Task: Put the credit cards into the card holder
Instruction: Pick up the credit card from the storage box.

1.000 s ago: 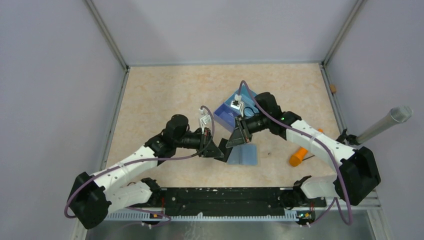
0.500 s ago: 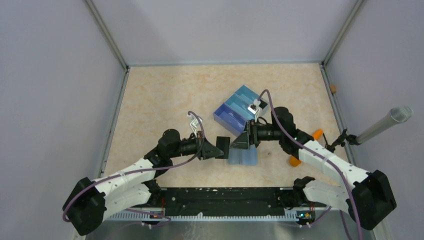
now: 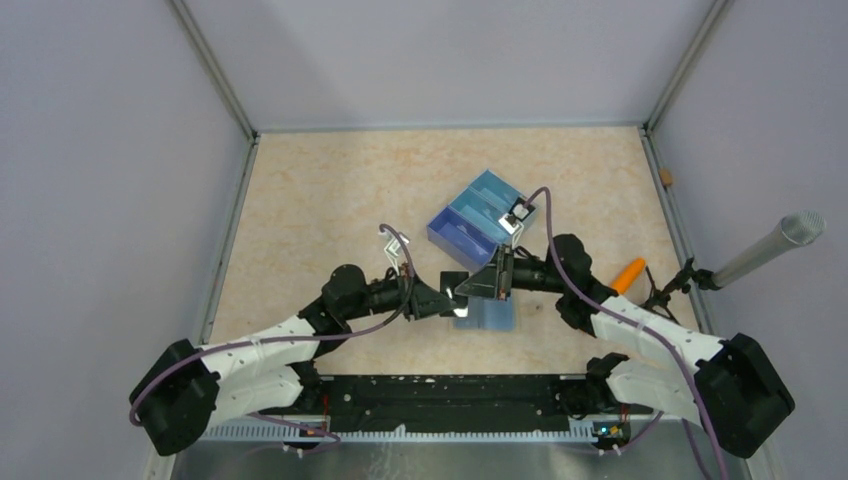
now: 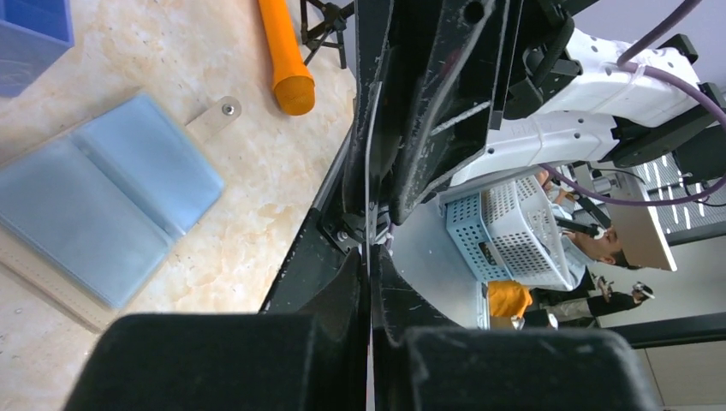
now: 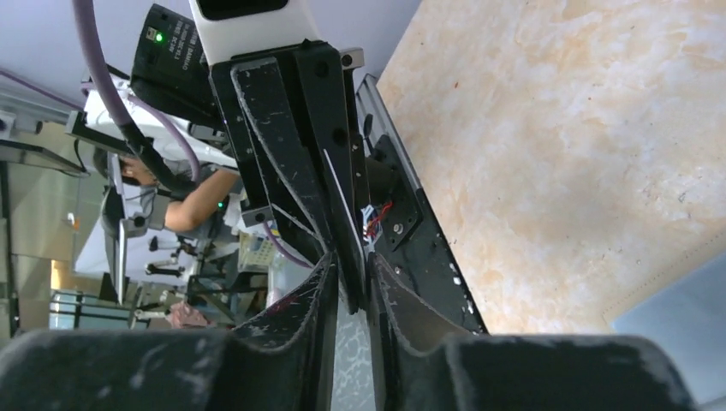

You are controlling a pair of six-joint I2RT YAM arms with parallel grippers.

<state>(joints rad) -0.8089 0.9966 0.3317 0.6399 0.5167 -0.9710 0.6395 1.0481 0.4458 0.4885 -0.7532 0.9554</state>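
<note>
One credit card [image 3: 455, 283] hangs flat in the air between my two grippers, just left of the card holder. In the left wrist view the card [image 4: 371, 197] shows as a thin pale line, with my left gripper [image 4: 370, 257] shut on its near edge. My right gripper [image 5: 351, 265] straddles the opposite edge of the card [image 5: 336, 193], and a gap shows beside one finger. The card holder [image 4: 111, 193] lies open on the table, beige with a snap tab and two light-blue panels facing up. From above, the left gripper [image 3: 443, 299] and right gripper [image 3: 476, 289] meet over the holder [image 3: 488, 314].
A blue three-compartment tray [image 3: 470, 222] stands just behind the grippers. An orange marker-like stick [image 3: 628, 273] lies to the right, also seen from the left wrist [image 4: 287, 56]. A grey cylinder [image 3: 770, 245] leans in at the right wall. The black base rail [image 3: 450, 395] runs along the near edge.
My left gripper has shut on the card. The right gripper has narrowed slightly around the card's far edge. The right arm has shifted, uncovering the orange stick.
</note>
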